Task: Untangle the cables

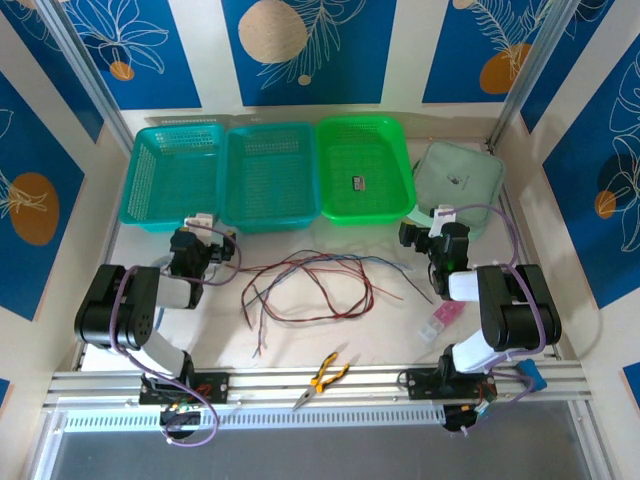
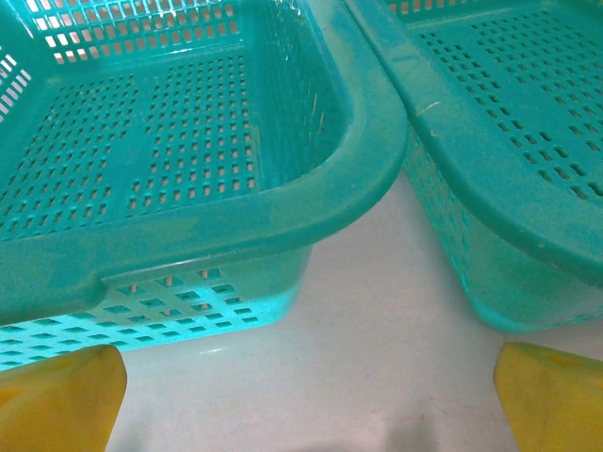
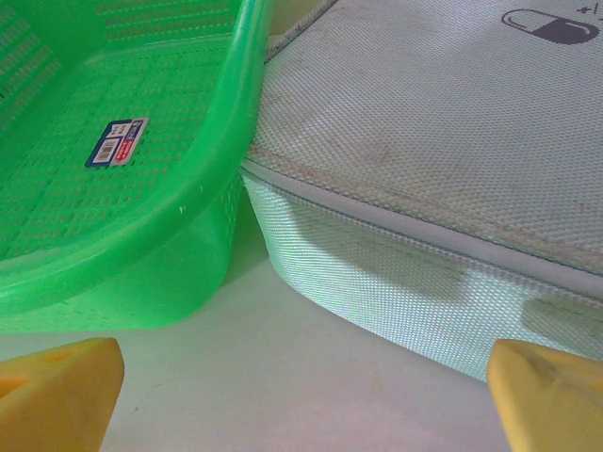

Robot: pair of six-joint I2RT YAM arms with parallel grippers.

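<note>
Left hand (image 2: 303, 414): yellow pads (image 2: 57, 400) set wide apart, holding nothing, facing two teal perforated plastic baskets (image 2: 236, 217). Right hand (image 3: 301, 414): pads likewise apart and empty, facing a glossy green lattice basket (image 3: 188, 217) and a woven-mesh zip case (image 3: 424, 141). The cables (image 1: 310, 285), thin red, dark and blue-grey wires, lie in tangled loops on the smooth white worktop (image 1: 390, 335) between both hands.

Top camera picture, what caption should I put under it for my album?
Tangled cables on the table, pliers near the front edge, left gripper and right gripper open.
</note>
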